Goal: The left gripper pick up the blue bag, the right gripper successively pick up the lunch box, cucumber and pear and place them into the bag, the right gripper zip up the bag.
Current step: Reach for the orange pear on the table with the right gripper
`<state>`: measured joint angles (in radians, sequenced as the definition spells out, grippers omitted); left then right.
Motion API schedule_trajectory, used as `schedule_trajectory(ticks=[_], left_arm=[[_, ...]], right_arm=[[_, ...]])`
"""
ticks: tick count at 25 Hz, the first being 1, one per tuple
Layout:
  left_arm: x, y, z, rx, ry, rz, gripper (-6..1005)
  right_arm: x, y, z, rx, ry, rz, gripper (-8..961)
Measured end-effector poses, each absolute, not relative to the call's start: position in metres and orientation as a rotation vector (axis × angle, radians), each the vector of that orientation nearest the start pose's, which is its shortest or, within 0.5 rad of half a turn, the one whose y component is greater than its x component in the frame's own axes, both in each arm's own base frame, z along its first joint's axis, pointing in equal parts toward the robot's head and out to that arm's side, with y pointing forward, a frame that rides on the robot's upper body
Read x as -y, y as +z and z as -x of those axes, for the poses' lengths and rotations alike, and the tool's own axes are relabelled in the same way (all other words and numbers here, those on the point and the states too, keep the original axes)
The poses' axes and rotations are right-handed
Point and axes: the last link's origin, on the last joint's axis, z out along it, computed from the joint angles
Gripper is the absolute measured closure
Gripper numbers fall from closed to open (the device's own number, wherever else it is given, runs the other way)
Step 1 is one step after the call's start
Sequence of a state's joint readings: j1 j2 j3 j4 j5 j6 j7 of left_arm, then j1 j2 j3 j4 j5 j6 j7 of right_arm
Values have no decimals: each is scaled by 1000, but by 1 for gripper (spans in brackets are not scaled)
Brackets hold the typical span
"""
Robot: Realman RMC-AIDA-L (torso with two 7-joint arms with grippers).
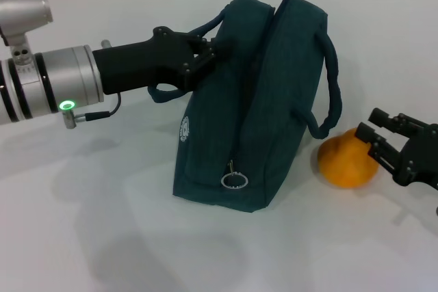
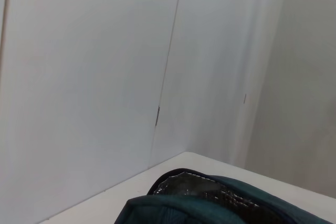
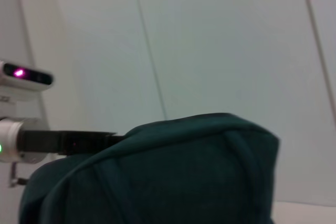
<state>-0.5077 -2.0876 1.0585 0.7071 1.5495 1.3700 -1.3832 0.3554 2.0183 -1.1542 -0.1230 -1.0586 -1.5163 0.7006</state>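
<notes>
Where my left arm reaches in across the white table (image 1: 82, 237), the left gripper (image 1: 209, 51) sits at the bag's near top edge, its fingers clenched on the fabric between the left handle's ends. The silver wrist behind it shows its green light. The bag (image 1: 253, 100) stands upright in the middle of the table, tilted a little, its top seam parted only a crack from the head view. Its zipper pull (image 1: 234, 180), a metal ring, hangs low on the end panel facing me, beside a small white logo. The second handle loops down the bag's right side. From the left wrist camera I see the bag (image 2: 210, 205) mouth slightly open with silver foil lining inside. From the right wrist camera the bag (image 3: 173, 177) fills the lower view, with the left gripper (image 3: 113, 139) reaching in behind it.

Just right of the bag, the pear (image 1: 348, 158) rests on the table, close beside the bag's lower corner. The right gripper (image 1: 383, 145) hovers at the pear's right side, fingers partly open and closing, tips near the fruit, though I cannot tell whether they touch it.
</notes>
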Motion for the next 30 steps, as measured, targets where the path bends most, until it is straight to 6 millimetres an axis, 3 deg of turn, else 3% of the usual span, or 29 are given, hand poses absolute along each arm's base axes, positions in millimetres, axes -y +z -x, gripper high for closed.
schedule_trajectory(ticks=[10,20,26,30], left_arm=[[-354,-14,210,503,-909,2628,873],[-356,-14,208,495,-909,2629,870],[-357,-14,209,500,-901,2622,869],[-356,-14,210,493,-896,2621,868]], right_arm=[[-272,-32,-308,-514,985,2299,662],[-275,-36,-307,-515,964,2305,689],[-273,-37,-310,-531,960,2293,818],[-271,-37,-311,-538,960,2287,834]])
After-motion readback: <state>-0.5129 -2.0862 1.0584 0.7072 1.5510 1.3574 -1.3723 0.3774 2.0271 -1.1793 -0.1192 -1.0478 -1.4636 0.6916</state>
